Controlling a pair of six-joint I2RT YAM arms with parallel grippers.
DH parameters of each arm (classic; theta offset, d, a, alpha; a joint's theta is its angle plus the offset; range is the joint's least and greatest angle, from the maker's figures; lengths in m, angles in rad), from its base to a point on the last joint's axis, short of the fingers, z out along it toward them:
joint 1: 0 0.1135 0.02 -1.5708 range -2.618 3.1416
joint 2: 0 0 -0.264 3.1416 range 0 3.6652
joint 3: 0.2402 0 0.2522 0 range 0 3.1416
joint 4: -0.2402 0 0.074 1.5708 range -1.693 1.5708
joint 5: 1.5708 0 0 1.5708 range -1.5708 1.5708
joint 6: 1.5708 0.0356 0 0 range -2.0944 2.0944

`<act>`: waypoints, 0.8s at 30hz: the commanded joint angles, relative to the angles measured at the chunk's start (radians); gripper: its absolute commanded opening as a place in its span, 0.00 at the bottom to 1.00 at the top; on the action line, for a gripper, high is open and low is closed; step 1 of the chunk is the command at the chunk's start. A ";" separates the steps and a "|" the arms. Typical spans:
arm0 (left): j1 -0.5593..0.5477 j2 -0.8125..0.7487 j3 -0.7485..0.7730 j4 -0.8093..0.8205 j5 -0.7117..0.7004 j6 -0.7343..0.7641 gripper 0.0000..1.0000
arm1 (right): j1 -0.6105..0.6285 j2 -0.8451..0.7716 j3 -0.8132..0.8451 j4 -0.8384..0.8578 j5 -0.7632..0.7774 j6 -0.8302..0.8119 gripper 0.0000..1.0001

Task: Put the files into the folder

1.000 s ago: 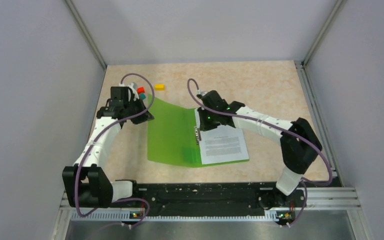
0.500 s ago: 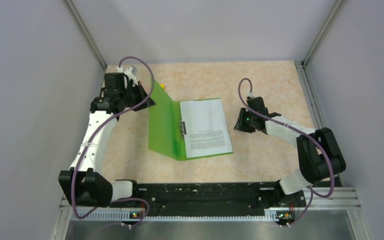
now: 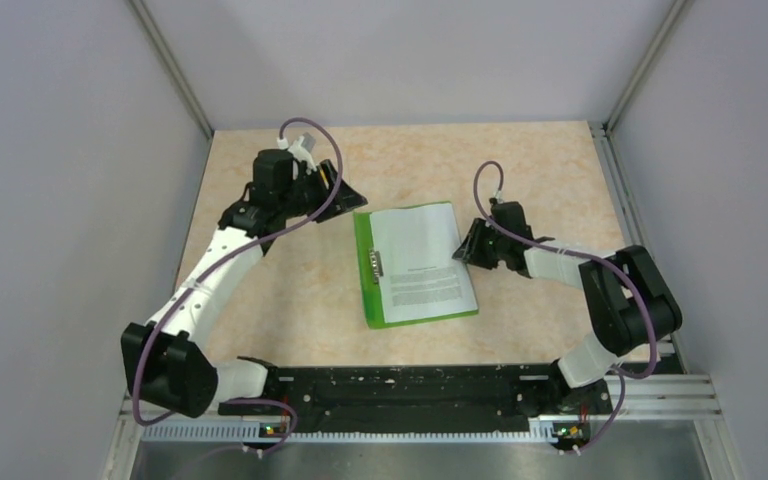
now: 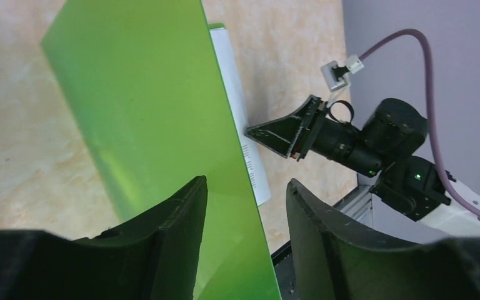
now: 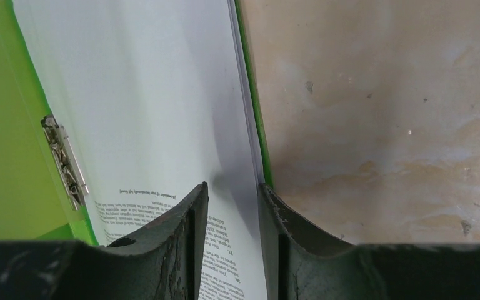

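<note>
The green folder (image 3: 363, 265) lies mid-table with the white files (image 3: 420, 260) on its right half, beside the metal clip (image 3: 377, 262). Its cover (image 4: 144, 106) stands raised, almost edge-on from above. My left gripper (image 3: 348, 192) is at the cover's far top edge. Its jaws (image 4: 247, 184) are open, and the cover passes between them unpinched. My right gripper (image 3: 467, 246) sits low at the right edge of the files (image 5: 144, 94). It (image 5: 232, 187) is a little open, straddling the edge of the paper and the folder (image 5: 6, 156). The clip (image 5: 65, 162) shows to its left.
Grey walls close in the table on the left, right and far sides. A black and metal rail (image 3: 410, 390) with both arm bases runs along the near edge. Bare beige tabletop (image 3: 540, 170) lies right of and beyond the folder.
My left gripper swung the cover up and to the right, then opened. The folder slid about the table. My right gripper left the clip, drew right, returned to the files' right edge and opened slightly.
</note>
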 commanded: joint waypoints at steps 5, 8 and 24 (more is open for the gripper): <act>-0.143 0.092 -0.012 0.297 -0.003 -0.115 0.60 | 0.034 0.025 -0.020 0.096 -0.024 0.042 0.36; -0.185 0.153 -0.019 0.366 0.010 -0.133 0.62 | 0.054 0.022 -0.025 0.094 -0.007 0.046 0.36; -0.234 0.449 -0.088 0.626 0.099 -0.196 0.64 | -0.018 -0.354 -0.031 -0.180 0.197 -0.015 0.49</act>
